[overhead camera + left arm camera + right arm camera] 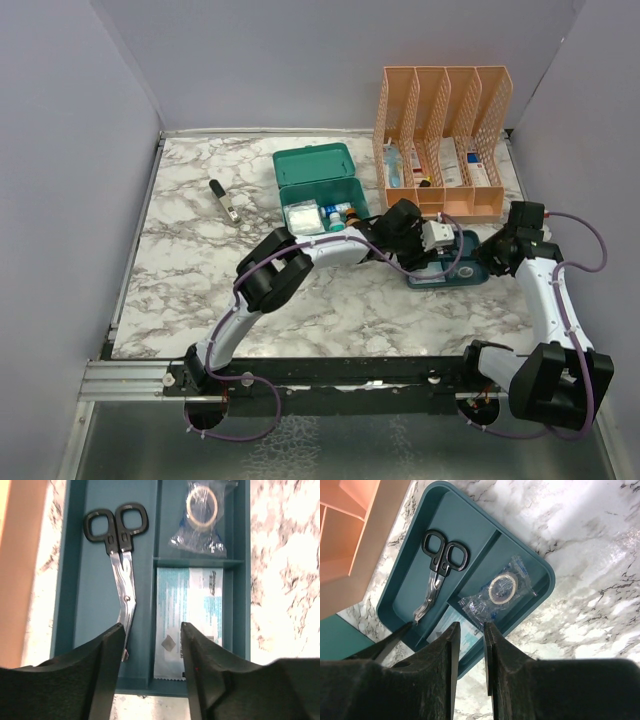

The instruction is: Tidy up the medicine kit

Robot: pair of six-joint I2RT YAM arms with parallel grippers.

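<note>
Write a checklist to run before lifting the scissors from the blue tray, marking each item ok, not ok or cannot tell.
1. Left pincer open and empty: ok.
2. Scissors lying free in the tray, nothing on them: ok.
3. Scissors centred under left pincer: not ok, the blade sits at the gap's edge.
4. Right pincer clear of the tray: not ok, it hangs right at the tray too.
5. Medicine kit lid open: ok.
6. Room in the kit for scissors: cannot tell.

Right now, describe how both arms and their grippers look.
Both arms, left arm and right arm, have white links joined by bulky black joints, with a thin purple cable looping alongside. The left gripper and right gripper are matte black with tapered jaws.
</note>
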